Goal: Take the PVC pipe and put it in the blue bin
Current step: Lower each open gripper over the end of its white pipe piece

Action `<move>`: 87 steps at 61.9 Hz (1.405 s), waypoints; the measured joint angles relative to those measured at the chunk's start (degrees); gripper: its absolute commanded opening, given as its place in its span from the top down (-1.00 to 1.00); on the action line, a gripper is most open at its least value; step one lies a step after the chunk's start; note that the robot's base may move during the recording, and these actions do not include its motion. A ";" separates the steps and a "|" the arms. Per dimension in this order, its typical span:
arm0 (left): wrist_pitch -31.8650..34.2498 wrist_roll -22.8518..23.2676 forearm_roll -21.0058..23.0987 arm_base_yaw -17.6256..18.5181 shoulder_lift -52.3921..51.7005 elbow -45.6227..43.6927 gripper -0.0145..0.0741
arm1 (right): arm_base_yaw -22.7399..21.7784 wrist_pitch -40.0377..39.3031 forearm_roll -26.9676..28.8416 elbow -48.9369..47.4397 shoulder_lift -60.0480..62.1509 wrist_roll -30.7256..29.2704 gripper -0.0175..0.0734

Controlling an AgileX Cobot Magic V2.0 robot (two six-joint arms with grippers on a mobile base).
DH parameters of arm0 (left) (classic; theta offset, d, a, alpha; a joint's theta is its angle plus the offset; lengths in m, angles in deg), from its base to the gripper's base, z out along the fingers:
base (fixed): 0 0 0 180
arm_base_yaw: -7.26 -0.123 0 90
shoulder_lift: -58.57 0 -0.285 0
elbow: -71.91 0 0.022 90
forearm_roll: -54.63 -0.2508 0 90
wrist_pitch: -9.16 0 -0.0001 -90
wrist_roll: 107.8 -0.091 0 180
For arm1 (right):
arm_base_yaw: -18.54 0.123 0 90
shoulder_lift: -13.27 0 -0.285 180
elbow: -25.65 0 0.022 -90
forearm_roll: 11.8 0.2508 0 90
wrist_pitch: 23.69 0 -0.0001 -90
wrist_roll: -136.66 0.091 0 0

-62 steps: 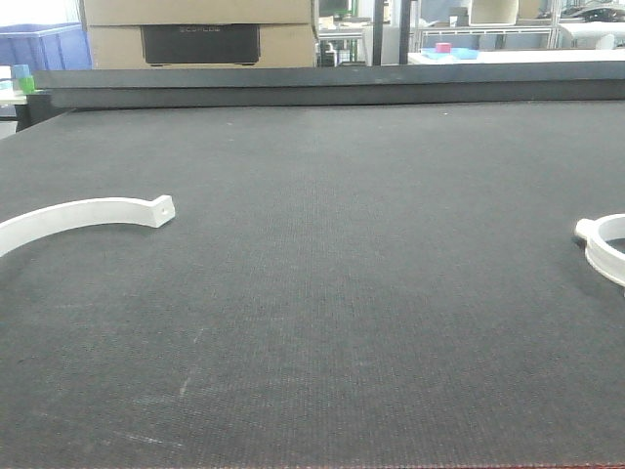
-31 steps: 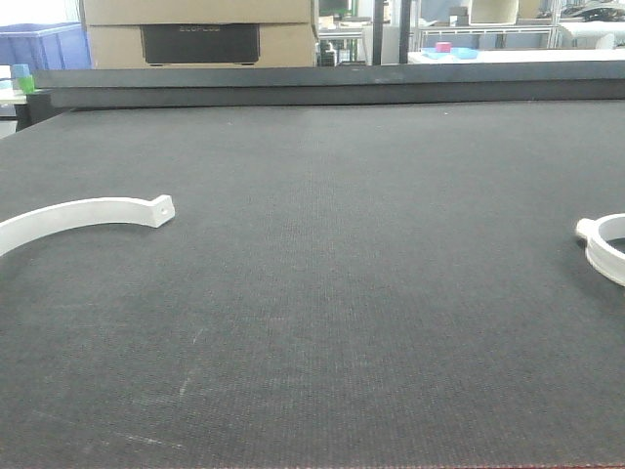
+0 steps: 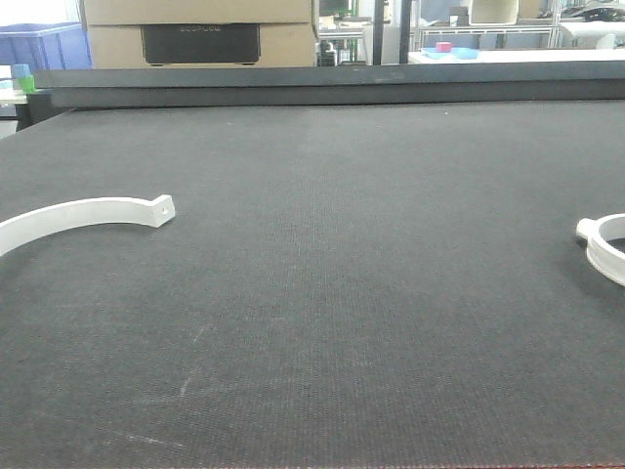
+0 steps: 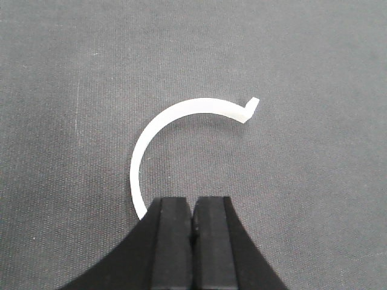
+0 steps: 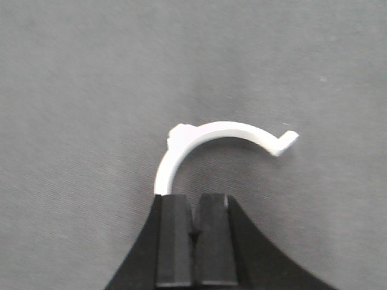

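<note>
Front view: black mat [image 3: 342,293] carrying the left PVC piece [image 3: 88,210] at its left edge and the right PVC piece [image 3: 607,249] at its right edge, well apart; a blue container [image 3: 39,44], possibly the bin, stands beyond the far left corner. 
Left wrist view: left gripper [image 4: 193,205], jaws pressed together, empty; its piece lies flat just ahead, curving up and rightward from beside the left finger. 
Right wrist view: right gripper [image 5: 195,205], same state; its piece lies likewise ahead, so each arm is nearer its own piece.
</note>
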 measured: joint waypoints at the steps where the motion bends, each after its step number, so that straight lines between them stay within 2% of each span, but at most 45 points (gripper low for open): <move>1: 0.00 0.00 0.00 0.00 0.00 0.00 0.92 | 0.00 -0.11 0.41 0.00 0.00 0.00 0.99; 12: -1.77 0.00 0.08 0.00 0.00 -0.20 0.92 | 0.41 1.88 2.46 -2.87 -3.00 0.00 0.94; 27: -2.70 -0.12 0.76 0.00 0.00 -0.29 0.92 | 6.42 7.72 2.49 -12.87 -12.43 0.00 0.94; 34: -3.52 -0.12 1.44 0.00 0.00 -0.29 0.92 | 8.30 9.72 -0.99 -16.92 -17.34 2.89 0.94; 44: -4.68 -0.23 2.20 0.00 0.00 -0.29 0.92 | 8.64 15.44 -7.97 -20.20 -24.78 7.80 0.95; 62: -5.97 -0.23 2.65 0.00 0.06 -0.29 0.92 | 8.64 17.67 -9.18 -20.81 -31.10 8.57 0.94; 66: -6.21 -0.23 2.75 0.00 0.06 -0.29 0.92 | 8.64 17.98 -9.18 -20.81 -31.95 8.57 0.85; 79: -7.16 -0.23 2.88 0.00 0.06 -0.29 0.92 | 8.64 18.09 -9.18 -20.81 -33.08 9.78 0.34; 87: -7.81 -0.23 2.88 0.00 0.06 -0.29 0.92 | 8.64 17.98 -9.18 -20.81 -34.46 9.92 0.26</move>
